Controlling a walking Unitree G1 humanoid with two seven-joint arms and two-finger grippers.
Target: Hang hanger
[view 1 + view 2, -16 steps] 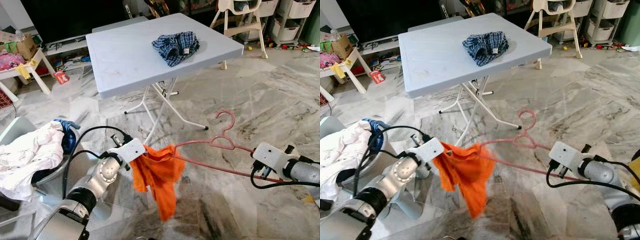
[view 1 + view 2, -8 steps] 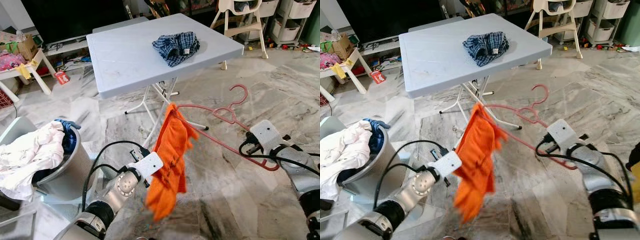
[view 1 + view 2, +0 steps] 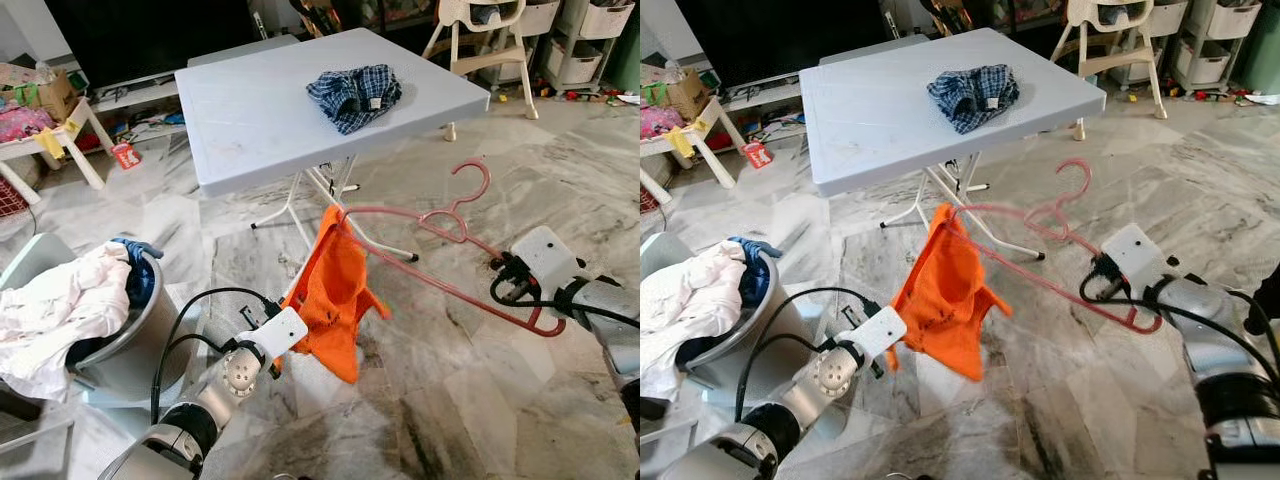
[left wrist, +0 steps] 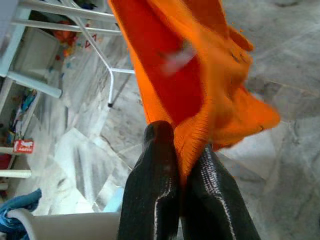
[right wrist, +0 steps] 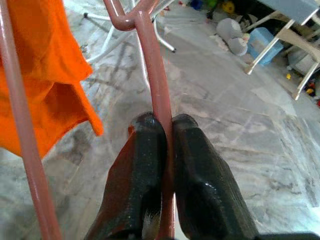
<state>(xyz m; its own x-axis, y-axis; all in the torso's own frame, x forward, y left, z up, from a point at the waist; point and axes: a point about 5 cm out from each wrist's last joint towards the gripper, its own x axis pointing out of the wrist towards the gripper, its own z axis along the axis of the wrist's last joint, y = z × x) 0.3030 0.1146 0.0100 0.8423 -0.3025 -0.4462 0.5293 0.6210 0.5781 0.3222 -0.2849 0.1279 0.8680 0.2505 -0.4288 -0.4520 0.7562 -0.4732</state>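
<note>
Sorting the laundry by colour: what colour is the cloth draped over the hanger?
Orange: the cloth on the pink hanger, clearest in the left eye view.

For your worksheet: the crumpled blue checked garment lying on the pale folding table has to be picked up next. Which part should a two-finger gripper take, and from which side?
Take the blue checked garment at its raised, bunched middle fold, coming down from above. It lies as a loose heap on the pale folding table, so its edges sit flat against the top and give the fingers little to pinch, while the hump probably offers a ridge to close on.

Folding table [image 3: 250,120] blocks ahead, laundry basket [image 3: 130,350] crowds left; marble floor [image 3: 560,180] lies open rightward.
</note>
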